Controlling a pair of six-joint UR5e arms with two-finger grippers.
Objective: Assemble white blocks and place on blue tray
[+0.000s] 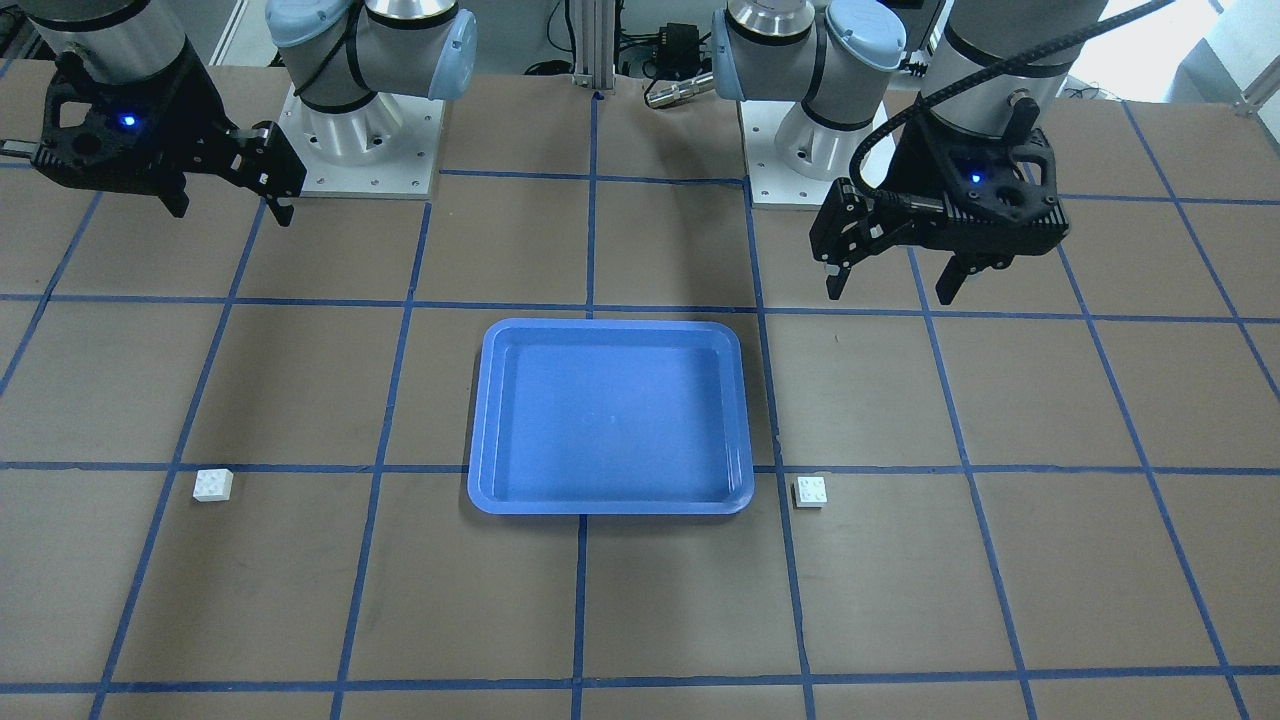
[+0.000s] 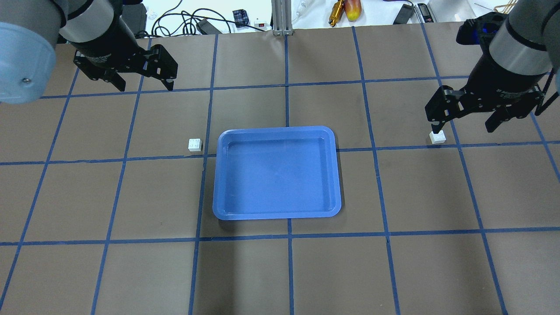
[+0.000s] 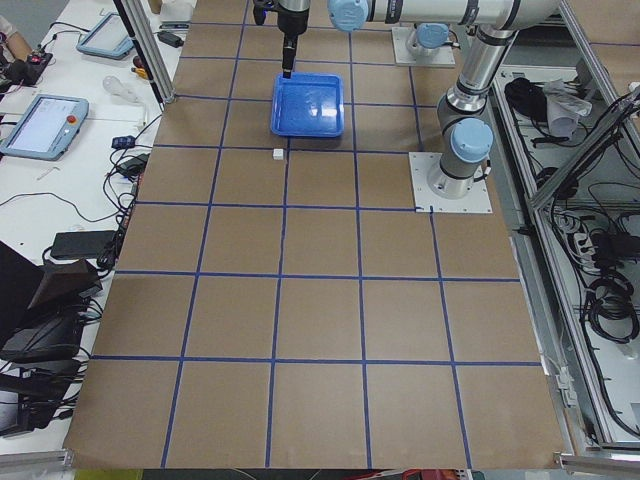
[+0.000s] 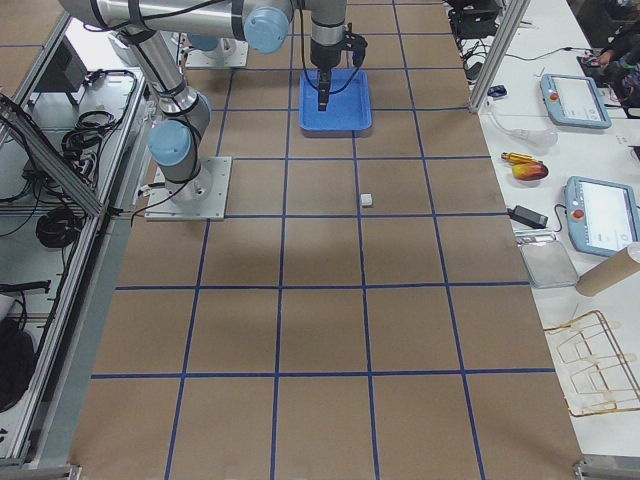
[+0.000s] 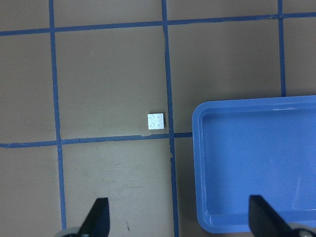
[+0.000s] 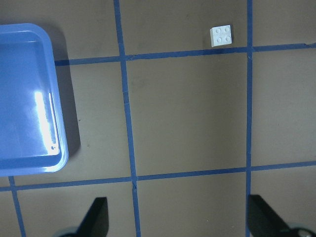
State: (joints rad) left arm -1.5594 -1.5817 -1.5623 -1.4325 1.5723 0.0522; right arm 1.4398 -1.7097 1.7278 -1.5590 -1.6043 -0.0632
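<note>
The left gripper (image 2: 144, 85) and right gripper (image 2: 463, 127) hang wide open, empty. The blue tray (image 2: 275, 128) sits midway across the worktop (image 2: 87, 197), with one white block (image 2: 194, 145) just beside it and a second white block (image 2: 437, 137) towards the right edge. An off-centre descent could knock a block askew, spoiling stud alignment.

Brown table (image 2: 437, 271), blue tape grid (image 2: 290, 271), cluttered white bench (image 4: 600, 150) alongside.

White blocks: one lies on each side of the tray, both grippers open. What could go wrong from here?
1. The left white block sits close beside the blue tray rim; a finger of the left gripper might strike it on descent.
2. The right white block is small; an off-centre grip by the right gripper could tilt it and spoil mating.
</note>
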